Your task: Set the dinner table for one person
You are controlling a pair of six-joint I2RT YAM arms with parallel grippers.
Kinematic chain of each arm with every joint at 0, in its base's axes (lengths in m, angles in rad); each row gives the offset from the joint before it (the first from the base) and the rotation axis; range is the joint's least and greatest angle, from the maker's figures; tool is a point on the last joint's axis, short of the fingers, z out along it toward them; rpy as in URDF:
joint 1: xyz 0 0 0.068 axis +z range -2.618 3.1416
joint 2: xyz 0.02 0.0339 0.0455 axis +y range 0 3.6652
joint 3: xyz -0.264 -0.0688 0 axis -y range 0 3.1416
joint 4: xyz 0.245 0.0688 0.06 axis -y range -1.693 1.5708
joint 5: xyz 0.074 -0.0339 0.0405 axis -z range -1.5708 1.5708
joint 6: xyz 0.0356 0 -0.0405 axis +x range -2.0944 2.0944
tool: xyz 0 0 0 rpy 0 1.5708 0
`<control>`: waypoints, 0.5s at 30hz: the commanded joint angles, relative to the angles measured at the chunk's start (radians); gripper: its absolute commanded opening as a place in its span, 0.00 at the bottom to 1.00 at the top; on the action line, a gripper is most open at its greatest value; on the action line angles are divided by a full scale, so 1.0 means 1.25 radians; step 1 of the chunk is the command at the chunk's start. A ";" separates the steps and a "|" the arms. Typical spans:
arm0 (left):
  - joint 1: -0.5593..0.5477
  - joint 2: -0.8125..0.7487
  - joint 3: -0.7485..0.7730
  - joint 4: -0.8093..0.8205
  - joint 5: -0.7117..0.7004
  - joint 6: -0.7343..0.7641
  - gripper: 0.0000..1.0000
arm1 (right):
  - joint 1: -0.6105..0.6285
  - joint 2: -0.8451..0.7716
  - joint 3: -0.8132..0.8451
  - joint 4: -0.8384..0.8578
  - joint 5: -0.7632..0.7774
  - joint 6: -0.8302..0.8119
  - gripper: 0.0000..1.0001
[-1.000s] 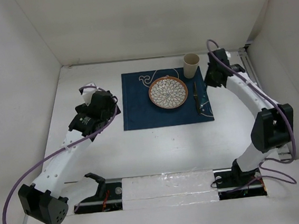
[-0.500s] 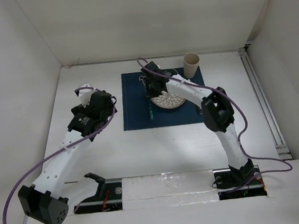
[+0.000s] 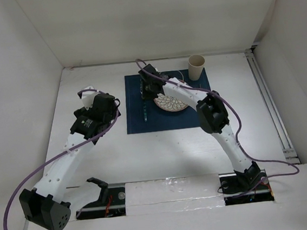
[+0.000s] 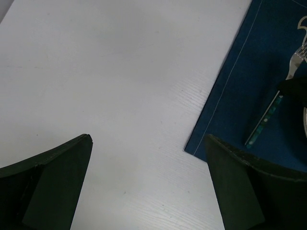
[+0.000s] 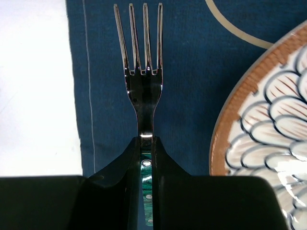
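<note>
While the right gripper has its jaws clamped on the green handle of the fork, the tines point toward the top of the wrist frame, over the navy placemat and just left of the patterned plate; whether the fork touches the cloth I cannot tell. To do this step well, I judge the arm should lower straight down, hold the fork parallel to the mat's left hem and clear of the plate rim, and release only once the handle lies flat. The dinner table fills the middle of the top view, with the cup at the mat's upper right corner. The left gripper, jaws wide apart and holding nothing, hovers over bare tabletop at left.
</note>
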 commanded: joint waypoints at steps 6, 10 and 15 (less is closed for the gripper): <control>0.002 -0.022 0.013 0.011 0.007 0.009 1.00 | 0.015 0.061 0.120 -0.018 -0.001 0.021 0.00; 0.002 -0.029 0.013 0.011 0.014 0.009 1.00 | 0.015 0.069 0.127 -0.018 -0.001 0.021 0.01; 0.002 -0.037 0.013 0.011 0.014 0.017 1.00 | 0.015 0.095 0.158 -0.035 -0.008 0.021 0.05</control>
